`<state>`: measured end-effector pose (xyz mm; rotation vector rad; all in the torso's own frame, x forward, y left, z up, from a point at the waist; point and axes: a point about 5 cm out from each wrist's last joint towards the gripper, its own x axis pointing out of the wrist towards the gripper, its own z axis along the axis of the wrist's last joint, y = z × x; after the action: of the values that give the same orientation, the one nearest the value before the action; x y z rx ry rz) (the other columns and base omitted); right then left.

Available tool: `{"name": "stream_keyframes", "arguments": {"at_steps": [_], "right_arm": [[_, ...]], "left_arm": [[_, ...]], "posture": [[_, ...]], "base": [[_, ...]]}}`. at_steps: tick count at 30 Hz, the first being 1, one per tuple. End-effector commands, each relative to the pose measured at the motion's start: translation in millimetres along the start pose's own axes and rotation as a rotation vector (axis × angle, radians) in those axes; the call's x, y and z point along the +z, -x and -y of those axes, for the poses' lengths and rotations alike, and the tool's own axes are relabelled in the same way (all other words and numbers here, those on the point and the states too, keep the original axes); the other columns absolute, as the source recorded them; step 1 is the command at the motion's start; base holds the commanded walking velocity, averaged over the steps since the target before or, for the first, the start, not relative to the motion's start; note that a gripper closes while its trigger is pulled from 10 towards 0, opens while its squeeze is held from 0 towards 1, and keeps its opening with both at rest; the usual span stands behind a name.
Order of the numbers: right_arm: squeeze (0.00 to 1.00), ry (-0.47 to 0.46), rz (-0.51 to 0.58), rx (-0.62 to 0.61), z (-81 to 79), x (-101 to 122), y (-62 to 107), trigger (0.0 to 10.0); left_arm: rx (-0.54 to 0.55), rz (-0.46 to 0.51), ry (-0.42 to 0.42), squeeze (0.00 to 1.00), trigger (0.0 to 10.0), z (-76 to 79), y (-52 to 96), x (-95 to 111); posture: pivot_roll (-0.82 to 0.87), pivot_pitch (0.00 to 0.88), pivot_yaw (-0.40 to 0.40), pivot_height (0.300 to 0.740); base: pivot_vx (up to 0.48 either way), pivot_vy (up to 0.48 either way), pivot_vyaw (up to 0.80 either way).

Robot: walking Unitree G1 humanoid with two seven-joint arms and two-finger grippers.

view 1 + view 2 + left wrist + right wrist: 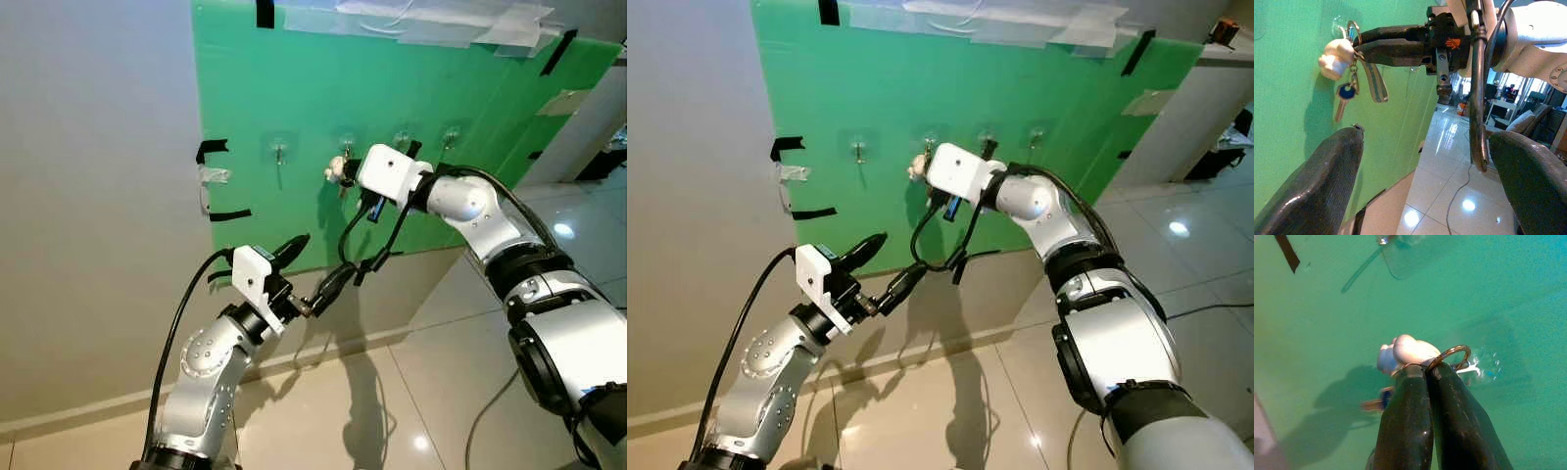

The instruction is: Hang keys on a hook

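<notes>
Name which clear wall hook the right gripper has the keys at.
The second clear suction hook from the robot's left; the right gripper holds the keys just below it.

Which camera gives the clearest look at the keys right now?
The left wrist view: the keys hang side-on from the right gripper, against the green board. The right wrist view shows them partly behind fingers; eye views show them tiny.

A flat green board (pixel 294 117) stands upright against the grey wall, filling the upper middle of the head views. Four clear suction-cup hooks (pixel 279 150) sit in a row across its middle. Black tape strips (pixel 212 149) mark its left edge, and translucent tape (pixel 441 22) runs along its top. Below lies a glossy beige tiled floor (pixel 431 392).
</notes>
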<state>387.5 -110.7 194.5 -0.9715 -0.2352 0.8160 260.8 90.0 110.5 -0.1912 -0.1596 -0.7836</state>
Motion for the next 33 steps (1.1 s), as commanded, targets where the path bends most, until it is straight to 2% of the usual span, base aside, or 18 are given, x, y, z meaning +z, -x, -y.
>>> {"name": "stream_keyframes", "arguments": {"at_steps": [1, 2, 3, 4, 7, 13, 20, 21, 22, 23, 24, 28, 33], "right_arm": [[0.00, 0.172, 0.058, 0.014, -2.4, 12, -2.4, 0.0], [0.00, 0.172, 0.058, 0.014, -2.4, 12, -2.4, 0.0], [0.00, 0.216, 0.063, 0.014, -3.1, 13, -2.6, 0.0], [0.00, 0.257, 0.047, 0.041, -11.0, 8, -1.1, 0.0], [0.00, 0.214, 0.017, 0.053, -21.5, -2, 2.3, 0.0], [0.00, 0.207, -0.022, 0.049, -35.3, -13, 5.2, 0.0], [0.00, 0.116, -0.040, -0.003, -41.1, -19, 6.1, 0.0], [0.00, 0.108, -0.054, -0.030, -40.0, -20, 5.7, 1.5], [0.00, 0.061, -0.057, -0.040, -40.2, -21, 5.2, 10.0], [0.00, 0.025, -0.057, -0.046, -40.4, -21, 4.9, 10.0], [0.99, 0.016, -0.065, -0.085, -37.0, -22, 5.8, 10.0], [1.00, 0.018, -0.076, -0.121, -34.1, -23, 6.6, 10.0], [1.00, 0.182, -0.087, -0.145, -30.8, -23, 7.2, 10.0]], "left_arm": [[-0.018, 0.005, -0.009, 0.00, 10.0, 1.8, -4.8, 1], [-0.018, 0.005, -0.009, 0.00, 10.0, 1.8, -4.8, 1], [-0.018, 0.005, -0.009, 0.00, 10.0, 1.7, -5.0, 1], [-0.017, 0.004, -0.008, 0.00, 10.0, 1.6, -5.4, 0], [-0.018, 0.004, -0.006, 0.00, 10.0, 1.7, -6.3, -1], [-0.019, 0.003, -0.004, 0.00, 10.0, 1.5, -6.6, -2], [-0.018, 0.003, -0.003, 0.00, 10.0, 1.3, -5.7, -3], [-0.018, 0.002, -0.003, 0.00, 10.0, 1.2, -5.6, -3], [-0.018, 0.001, -0.003, 0.00, 10.0, 1.0, -5.5, -3], [-0.019, 0.001, -0.003, 0.00, 10.0, 0.9, -5.4, -3], [-0.018, 0.000, -0.003, 0.00, 10.0, 0.9, -5.2, -3], [-0.017, 0.000, -0.004, 0.00, 10.0, 1.1, -4.8, -3], [-0.016, 0.001, -0.005, 0.00, 10.0, 1.4, -4.1, -3]], "posture": [[0.19, 0.000, -0.144, 0.740], [0.19, 0.000, -0.144, 0.740], [0.19, 0.000, -0.144, 0.740], [0.18, 0.000, -0.149, 0.740], [0.18, 0.000, -0.150, 0.740], [0.18, 0.000, -0.151, 0.740], [0.18, 0.000, -0.149, 0.740], [0.18, 0.000, -0.146, 0.740], [0.18, 0.000, -0.146, 0.740], [0.18, 0.000, -0.146, 0.740], [0.18, 0.000, -0.146, 0.740], [0.18, 0.000, -0.148, 0.740], [0.18, 0.000, -0.148, 0.740]], "base": [[0.000, 0.000, 0.00], [0.000, 0.000, 0.00], [0.000, 0.000, 0.00], [0.000, 0.000, 0.00], [0.000, 0.000, 0.00], [0.000, 0.000, 0.00], [0.000, 0.000, 0.00], [0.000, 0.000, 0.00], [0.000, 0.000, 0.00], [0.000, 0.000, 0.00], [0.000, 0.000, 0.00], [0.000, 0.000, 0.00], [0.000, 0.000, 0.00]]}}
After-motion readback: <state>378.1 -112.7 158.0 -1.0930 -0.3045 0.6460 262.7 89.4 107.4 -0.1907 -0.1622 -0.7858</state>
